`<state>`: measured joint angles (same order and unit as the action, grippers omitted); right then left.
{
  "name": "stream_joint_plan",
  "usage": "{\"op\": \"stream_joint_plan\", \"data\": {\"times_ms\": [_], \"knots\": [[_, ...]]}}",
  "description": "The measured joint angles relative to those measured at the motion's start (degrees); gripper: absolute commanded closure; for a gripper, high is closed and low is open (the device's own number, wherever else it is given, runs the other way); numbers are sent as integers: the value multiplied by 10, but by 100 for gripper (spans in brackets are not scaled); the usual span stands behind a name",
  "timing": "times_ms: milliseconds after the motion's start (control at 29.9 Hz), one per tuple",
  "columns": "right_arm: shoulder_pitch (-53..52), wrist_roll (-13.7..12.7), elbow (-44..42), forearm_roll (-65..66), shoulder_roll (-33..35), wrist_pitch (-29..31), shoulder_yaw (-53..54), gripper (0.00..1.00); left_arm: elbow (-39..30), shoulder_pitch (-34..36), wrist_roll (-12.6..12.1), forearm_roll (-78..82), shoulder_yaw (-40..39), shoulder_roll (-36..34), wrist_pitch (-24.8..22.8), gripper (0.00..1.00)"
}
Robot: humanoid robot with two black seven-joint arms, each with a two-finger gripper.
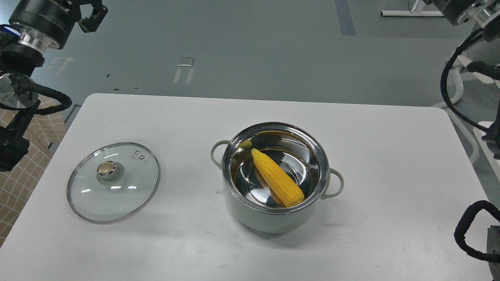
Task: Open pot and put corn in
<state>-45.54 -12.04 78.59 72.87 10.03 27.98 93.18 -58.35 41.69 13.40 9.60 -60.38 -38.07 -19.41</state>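
Observation:
The pale grey-green pot (269,218) stands open at the middle of the white table, with its two loop handles at left and right. The yellow corn (277,177) lies slanted inside it on the steel bottom, tip toward the back left. My left gripper (92,15) is high at the top left, far from the pot, seen small and dark with nothing visibly in it. Of my right arm only a wrist part (465,9) and cables show at the top right edge, and a lower part with a black cable at the bottom right; its gripper is out of view.
The flat glass lid (129,187) with its gold knob (106,168) lies on the table left of the pot. A chair (461,84) stands beyond the table's right edge. Checked cloth (23,171) lies past the left edge.

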Motion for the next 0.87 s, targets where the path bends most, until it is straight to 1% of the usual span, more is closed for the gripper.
{"op": "stream_joint_plan", "data": {"times_ms": [134, 201, 267, 334, 501, 602, 702, 869], "knots": [[5, 0, -83, -82, 0, -3, 14, 0, 0, 0, 0, 0, 1, 3, -3, 2], [7, 0, -136, -131, -1, -32, 16, 0, 5, -1, -1, 0, 1, 7, -4, 2], [10, 2, -164, -164, -1, -55, 18, 0, 13, -3, -1, 0, 2, 9, -4, 2], [16, 10, -187, -201, 1, -66, 21, 0, 21, -4, -2, 0, 2, 11, -4, 2], [33, 40, -251, -316, 6, -70, 44, 0, 35, -8, -6, 0, 3, 18, -4, 2], [48, 57, -268, -374, 4, -70, 53, 0, 36, -10, -6, 1, 3, 30, -4, 2], [58, 72, -272, -394, -8, -69, 52, 0, 37, -11, -7, 0, 3, 42, -4, 2], [56, 79, -273, -400, -25, -75, 52, 0, 37, -13, -7, 0, 2, 58, -2, 2]]}}
